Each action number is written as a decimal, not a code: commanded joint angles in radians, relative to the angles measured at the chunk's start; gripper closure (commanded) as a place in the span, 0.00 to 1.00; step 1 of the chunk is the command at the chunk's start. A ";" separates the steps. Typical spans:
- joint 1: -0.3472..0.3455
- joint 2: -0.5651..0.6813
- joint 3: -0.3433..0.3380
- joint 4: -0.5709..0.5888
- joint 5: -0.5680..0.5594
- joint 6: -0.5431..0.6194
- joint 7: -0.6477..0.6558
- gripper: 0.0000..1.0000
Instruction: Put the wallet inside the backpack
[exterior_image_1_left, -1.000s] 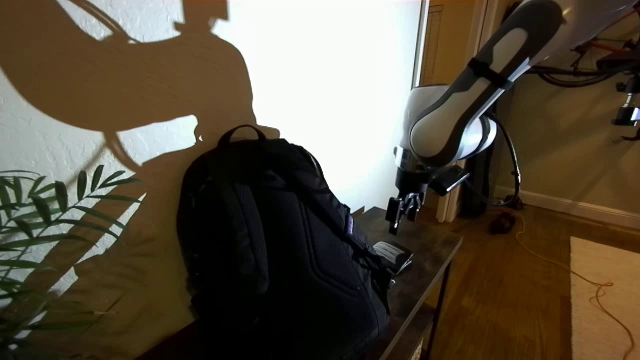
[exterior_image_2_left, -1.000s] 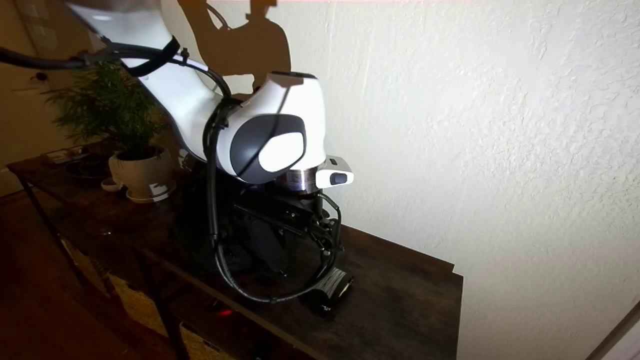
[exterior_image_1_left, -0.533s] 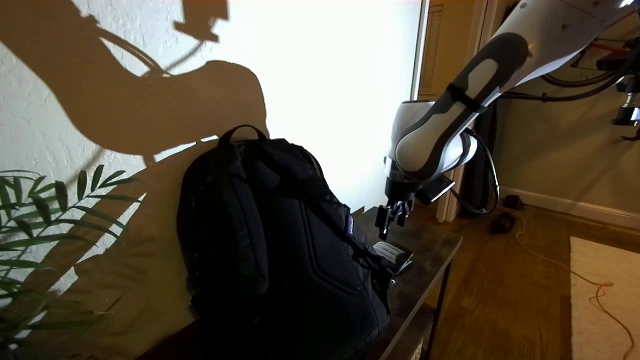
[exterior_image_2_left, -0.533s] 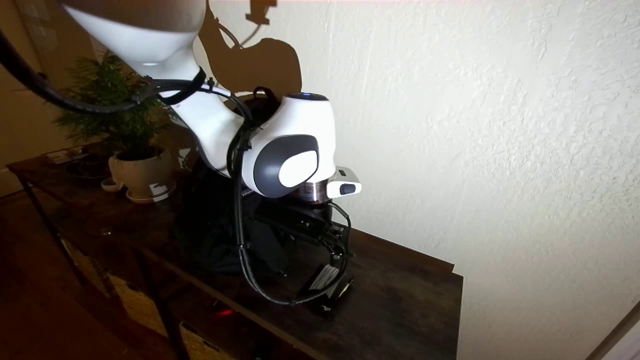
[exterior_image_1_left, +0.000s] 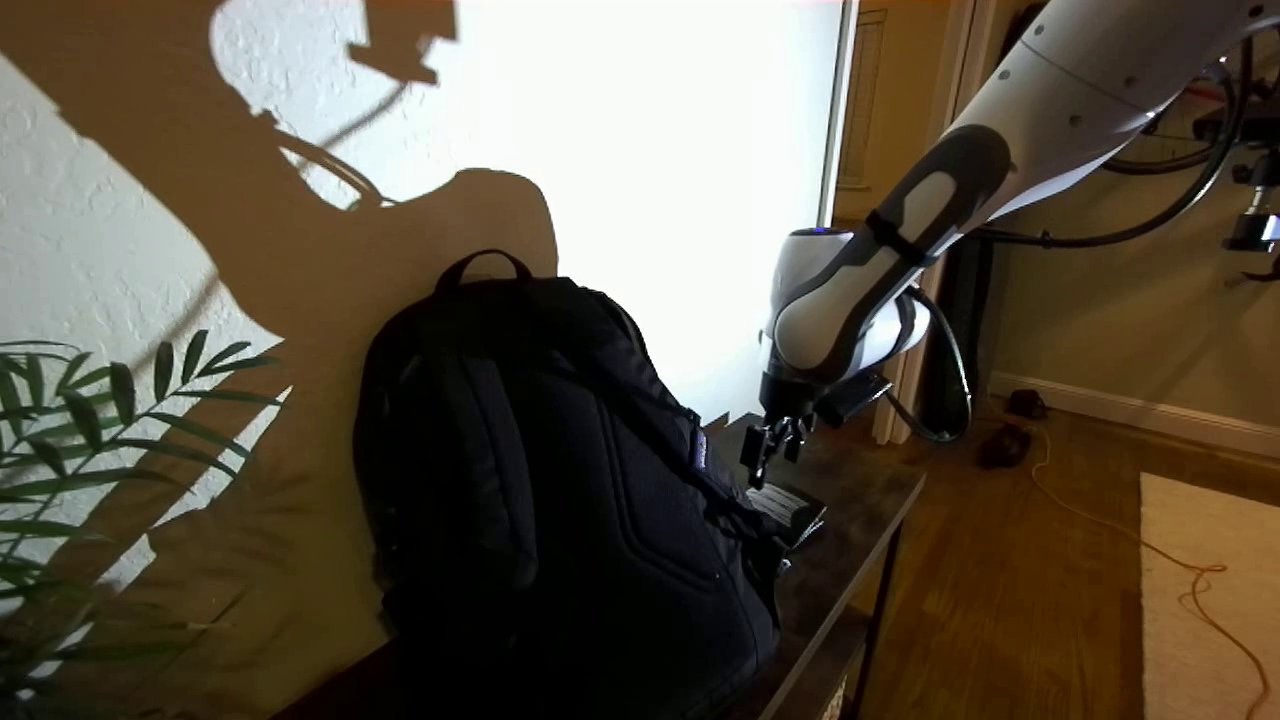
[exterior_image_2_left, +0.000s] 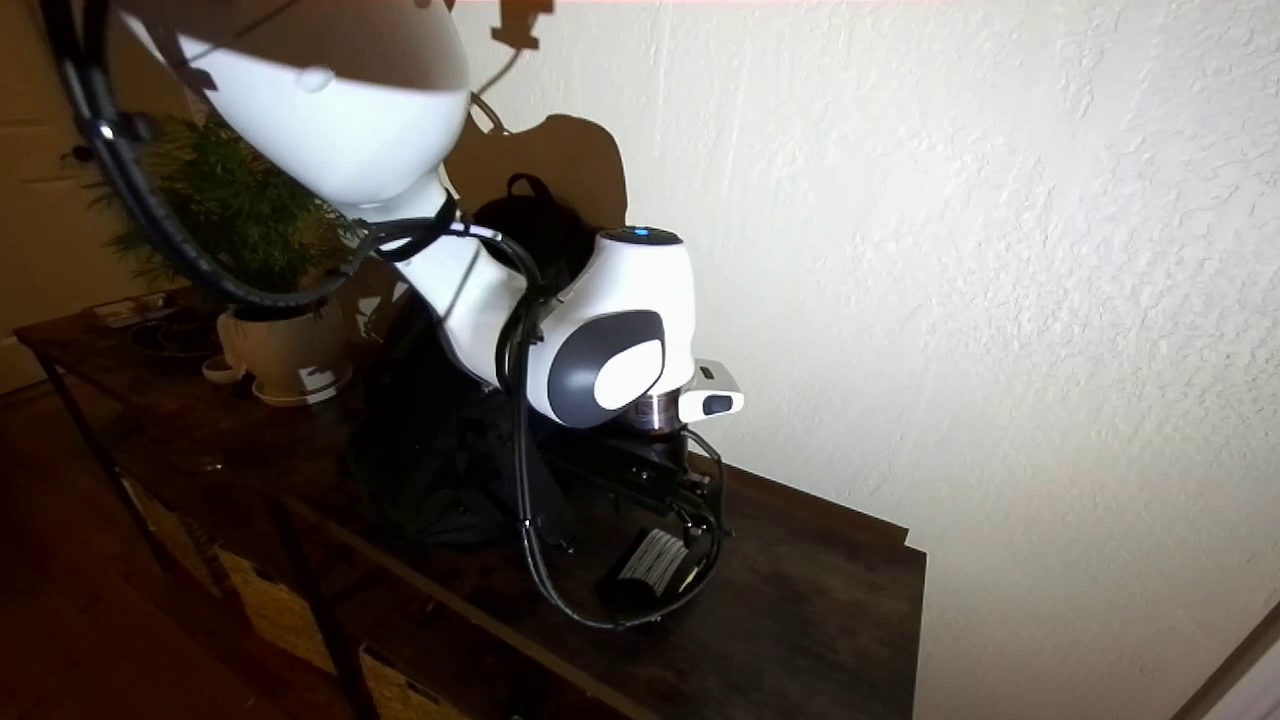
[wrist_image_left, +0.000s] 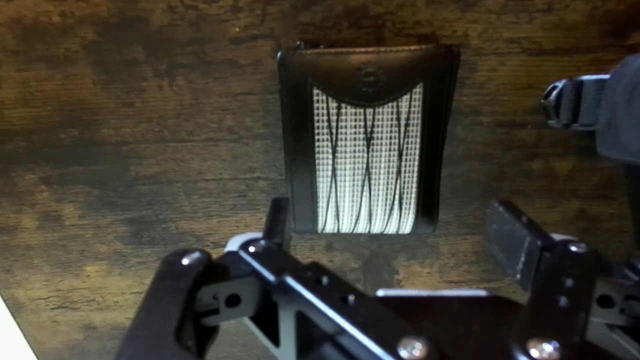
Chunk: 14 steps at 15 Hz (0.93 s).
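The black wallet (wrist_image_left: 369, 160) with a pale woven panel lies flat on the dark wooden table. It also shows in both exterior views (exterior_image_1_left: 790, 508) (exterior_image_2_left: 655, 562). My gripper (wrist_image_left: 392, 222) is open and empty. It is above the table near the wallet's lower edge, its fingers spread wider than the wallet. In an exterior view the gripper (exterior_image_1_left: 772, 458) hangs just above the wallet. The large black backpack (exterior_image_1_left: 590, 480) stands upright beside the wallet, against the wall. My arm partly hides the backpack (exterior_image_2_left: 440, 490) in an exterior view. Its opening cannot be made out.
The narrow table (exterior_image_2_left: 820, 600) runs along a white wall (exterior_image_2_left: 1000, 300). A potted plant (exterior_image_2_left: 290, 345) stands farther along it, past the backpack. A backpack strap with a buckle (wrist_image_left: 575, 100) reaches in at the wrist view's right. My arm's cable loop (exterior_image_2_left: 530, 560) hangs low near the wallet.
My arm has moved down and, in one of the exterior views, leftward, bringing the open gripper closer above the wallet. The wallet and backpack have not moved.
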 joint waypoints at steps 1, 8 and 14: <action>-0.007 0.060 -0.005 0.071 -0.022 -0.028 0.020 0.00; 0.002 0.107 -0.016 0.109 -0.035 -0.023 0.022 0.00; 0.000 0.104 -0.011 0.107 -0.043 -0.042 0.014 0.00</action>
